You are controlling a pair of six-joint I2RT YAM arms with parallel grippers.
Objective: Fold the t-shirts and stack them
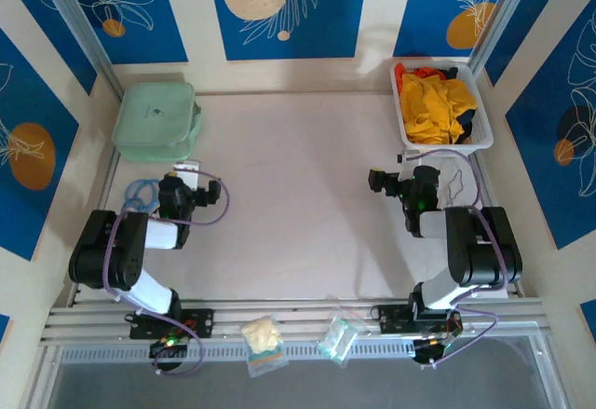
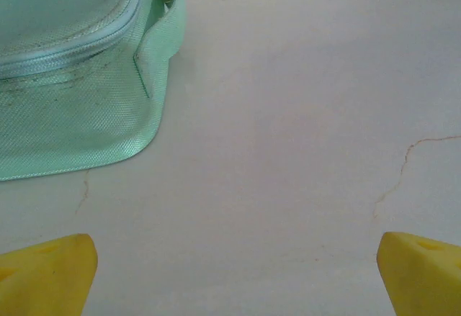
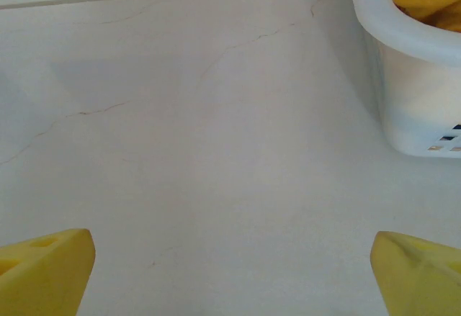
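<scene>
Tees lie crumpled together in a white basket at the table's far right corner, unfolded. The yellow tee is heaped on top and covers most of the pile. An orange-red tee peeks out at the far left, and a navy tee shows at the near right. The right gripper hovers over bare table just left of the basket, fingers spread wide and holding nothing. The left gripper, equally spread and empty, sits near a mint case at the far left. Two packets rest on the front rail.
</scene>
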